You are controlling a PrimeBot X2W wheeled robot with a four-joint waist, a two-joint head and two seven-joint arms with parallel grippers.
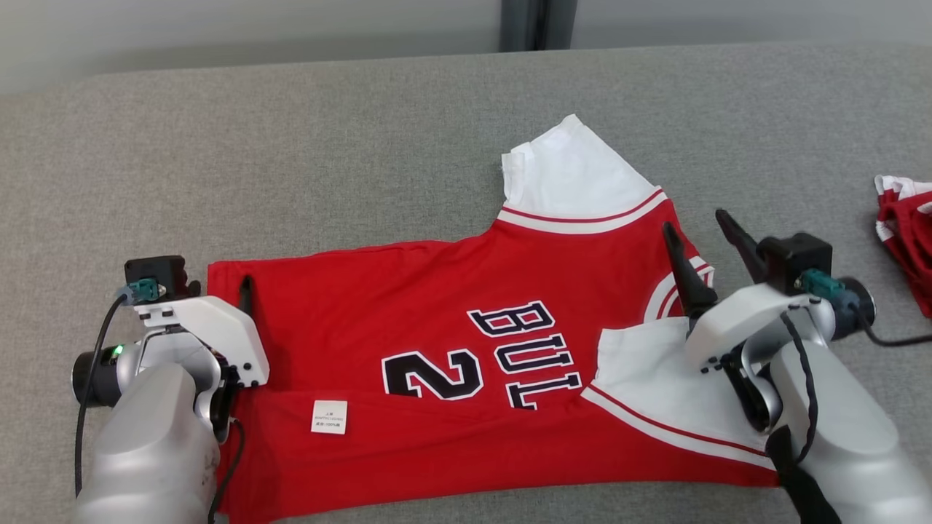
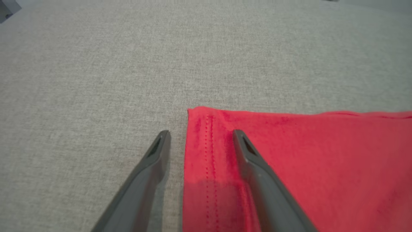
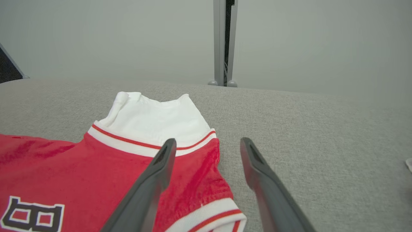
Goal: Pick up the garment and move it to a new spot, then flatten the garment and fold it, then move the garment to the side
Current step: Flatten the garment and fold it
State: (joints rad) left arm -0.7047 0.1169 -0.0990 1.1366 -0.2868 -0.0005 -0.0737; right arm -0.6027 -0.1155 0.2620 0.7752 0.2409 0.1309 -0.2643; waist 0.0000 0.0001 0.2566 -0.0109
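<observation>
Reads as a robot lab or test cell, not a home. The desk (image 1: 364, 145) is covered in plain grey fabric, with a bare pale wall (image 3: 96, 38) behind it and one grey metal post (image 3: 222, 42) at the back edge. An exposed cable (image 1: 899, 340) runs off the robot's wrist. One red jersey (image 1: 408, 327) is laid out and a second red-and-white garment (image 1: 906, 233) is bunched at the right edge.

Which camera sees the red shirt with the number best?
The head view. It shows nearly all of the red shirt on the grey surface, with its number, letters and both white sleeves. The left wrist view catches one red hemmed corner; the right wrist view catches a white sleeve, a red shoulder and one letter.
</observation>
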